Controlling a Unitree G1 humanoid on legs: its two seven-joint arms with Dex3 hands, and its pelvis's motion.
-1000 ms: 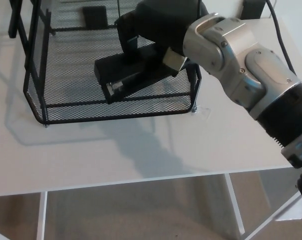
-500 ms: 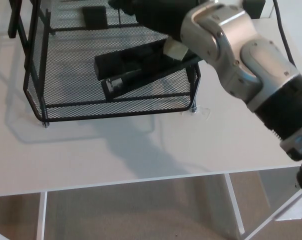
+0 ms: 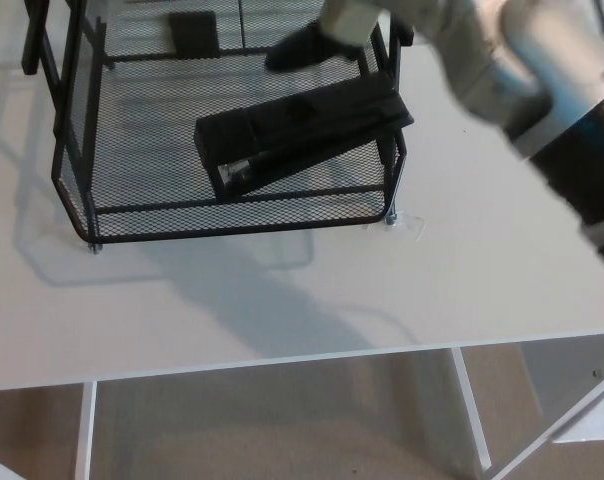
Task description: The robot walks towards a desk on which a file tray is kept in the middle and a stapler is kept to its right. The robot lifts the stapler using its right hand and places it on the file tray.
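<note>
The right hand (image 3: pixel 317 40) has been drawn up and back off its load since a second ago, and the long black hard-cased stapler (image 3: pixel 302 135) is now left lying on its own, just on the near side of the hand and apart from it. Nothing is seen to be held; whether the hand is spread or curled cannot be told through the motion blur. The stapler is judged stiff, dense and fairly heavy, with a smooth case, and is best taken across its middle if it must be reset. It is carried slantwise in the black wire-mesh file tray (image 3: pixel 232 215), one end up against the rim below the hand. A small black block (image 3: pixel 192 30) is seen farther back on the mesh, left of the hand.
</note>
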